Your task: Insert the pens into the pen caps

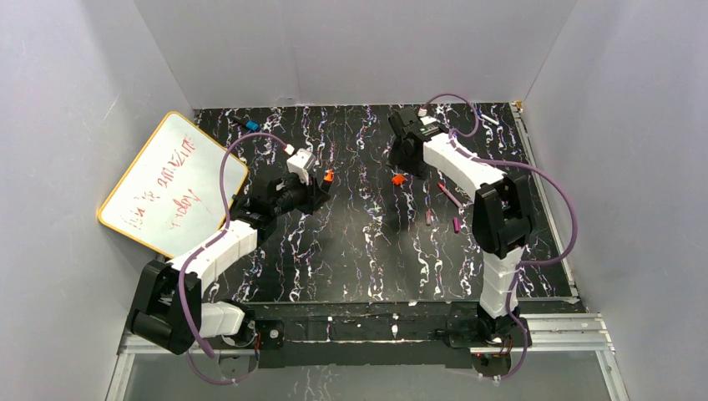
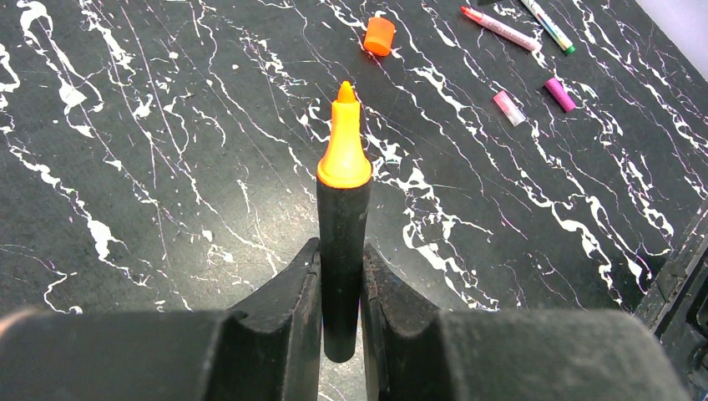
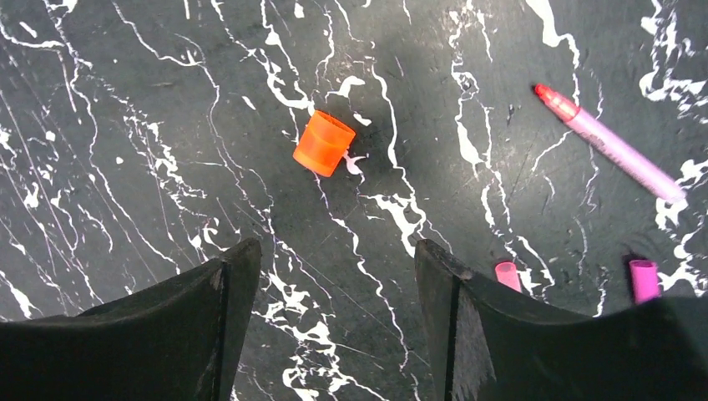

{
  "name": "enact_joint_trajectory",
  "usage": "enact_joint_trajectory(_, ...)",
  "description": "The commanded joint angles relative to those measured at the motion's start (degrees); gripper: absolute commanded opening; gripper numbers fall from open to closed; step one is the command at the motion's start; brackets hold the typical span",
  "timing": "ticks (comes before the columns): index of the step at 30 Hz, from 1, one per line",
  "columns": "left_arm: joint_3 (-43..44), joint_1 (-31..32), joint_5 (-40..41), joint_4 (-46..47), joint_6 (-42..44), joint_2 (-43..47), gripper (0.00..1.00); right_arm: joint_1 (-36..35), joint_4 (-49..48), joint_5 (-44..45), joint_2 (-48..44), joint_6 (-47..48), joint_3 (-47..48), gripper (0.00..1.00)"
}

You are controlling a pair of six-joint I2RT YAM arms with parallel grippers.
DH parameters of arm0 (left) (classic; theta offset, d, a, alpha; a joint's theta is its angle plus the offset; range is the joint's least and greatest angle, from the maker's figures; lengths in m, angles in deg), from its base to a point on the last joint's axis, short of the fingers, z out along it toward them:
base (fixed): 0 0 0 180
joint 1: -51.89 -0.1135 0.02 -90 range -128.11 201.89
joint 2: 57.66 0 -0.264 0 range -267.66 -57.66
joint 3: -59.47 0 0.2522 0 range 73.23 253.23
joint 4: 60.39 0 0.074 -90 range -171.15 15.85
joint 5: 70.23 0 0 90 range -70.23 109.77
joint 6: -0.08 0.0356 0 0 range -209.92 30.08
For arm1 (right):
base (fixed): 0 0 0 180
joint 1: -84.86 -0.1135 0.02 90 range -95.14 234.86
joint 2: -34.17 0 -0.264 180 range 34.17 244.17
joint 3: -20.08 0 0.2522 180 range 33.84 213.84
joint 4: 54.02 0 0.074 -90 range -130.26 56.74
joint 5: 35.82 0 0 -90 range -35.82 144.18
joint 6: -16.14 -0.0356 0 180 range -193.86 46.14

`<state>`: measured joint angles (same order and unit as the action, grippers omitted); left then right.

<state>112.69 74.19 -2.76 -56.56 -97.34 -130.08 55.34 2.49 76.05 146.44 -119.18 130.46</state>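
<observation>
Left of the orange cap [image 3: 324,144], the left pincer [image 2: 341,261] grips the black pen [image 2: 342,217], its orange tip pointing toward the cap. Above the cap, the right pincer [image 3: 334,267] hangs wide and empty. It should straddle the cap squarely on the table [image 3: 125,125] and pinch its sides, leaving the mouth free.

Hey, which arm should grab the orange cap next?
Right. The right fingers are open with the orange cap lying free just ahead of them; the left fingers are shut on the black pen.
</observation>
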Motion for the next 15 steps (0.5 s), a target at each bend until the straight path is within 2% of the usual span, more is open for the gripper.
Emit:
enact_joint_trajectory(1,0.24,-0.16,-0.59,0.44,1.09,2.2,0.0,0.77,4.09,-0.11,1.63,-8.86,5.39,0.75)
enact_joint_trajectory(4,0.34,-0.08,-0.38,0.14,1.31,2.28,0.0,1.41,3.66,-1.2,2.9,-8.36,7.05,0.74)
enact_joint_trajectory(6,0.39,0.01,-0.1,-0.07,1.52,2.29,0.0,1.67,1.31,-3.14,3.21,-3.59,7.37,0.72)
enact_joint_trajectory(11,0.48,0.13,0.32,-0.5,2.0,2.54,0.0,1.91,-11.38,-13.27,0.17,25.89,3.83,0.78)
enact_joint_trajectory(15,0.53,0.14,1.05,-0.83,2.05,2.77,0.0,2.04,-11.3,-14.69,-0.41,44.53,4.34,0.9)
